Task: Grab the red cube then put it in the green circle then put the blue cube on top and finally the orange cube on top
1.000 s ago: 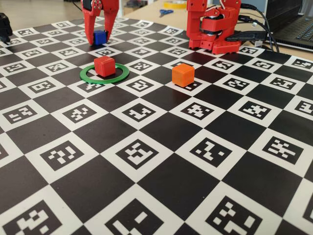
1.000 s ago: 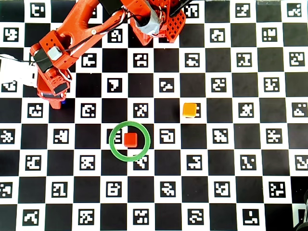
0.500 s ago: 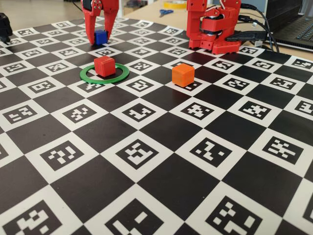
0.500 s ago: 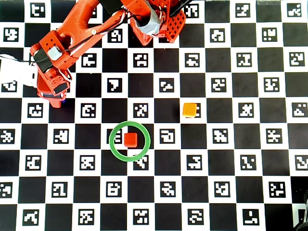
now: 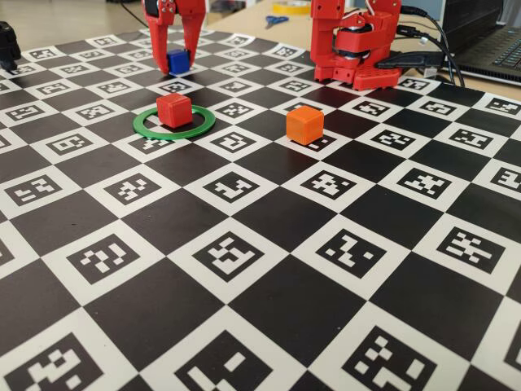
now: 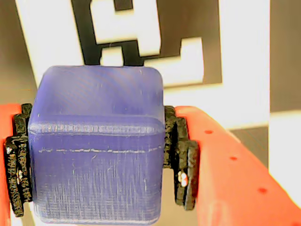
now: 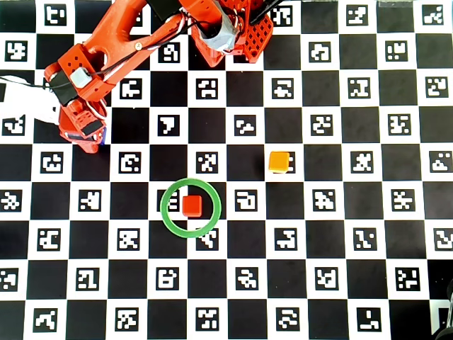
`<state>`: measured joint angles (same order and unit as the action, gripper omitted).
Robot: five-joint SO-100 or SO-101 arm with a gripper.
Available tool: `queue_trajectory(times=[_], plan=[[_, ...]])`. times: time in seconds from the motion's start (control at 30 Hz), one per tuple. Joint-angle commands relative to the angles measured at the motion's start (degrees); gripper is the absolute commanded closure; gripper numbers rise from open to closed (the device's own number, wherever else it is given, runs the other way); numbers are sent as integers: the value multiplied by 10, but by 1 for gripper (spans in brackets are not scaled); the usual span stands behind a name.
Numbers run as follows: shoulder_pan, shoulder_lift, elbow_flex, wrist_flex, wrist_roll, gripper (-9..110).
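Two pads of hand (image 6: 101, 160) clamp blue cube (image 6: 96, 146).

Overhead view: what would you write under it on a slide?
Red cube sits inside the green circle, orange cube waits aside, arm's end effector reaches at upper left.

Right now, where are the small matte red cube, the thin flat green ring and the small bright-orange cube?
small matte red cube (image 5: 174, 109): fixed view, front face.
thin flat green ring (image 7: 168, 216): overhead view, lower-left arc of the band.
small bright-orange cube (image 7: 279, 161): overhead view, top face.
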<state>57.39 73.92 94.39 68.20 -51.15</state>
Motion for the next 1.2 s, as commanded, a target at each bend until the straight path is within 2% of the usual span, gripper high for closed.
queue_trajectory(times=[0.0,0.47,1.17], plan=[[-20,91,-46,49,18,88],[-141,188,-121,205,137,89],[-361,149,-258,286,304,90]])
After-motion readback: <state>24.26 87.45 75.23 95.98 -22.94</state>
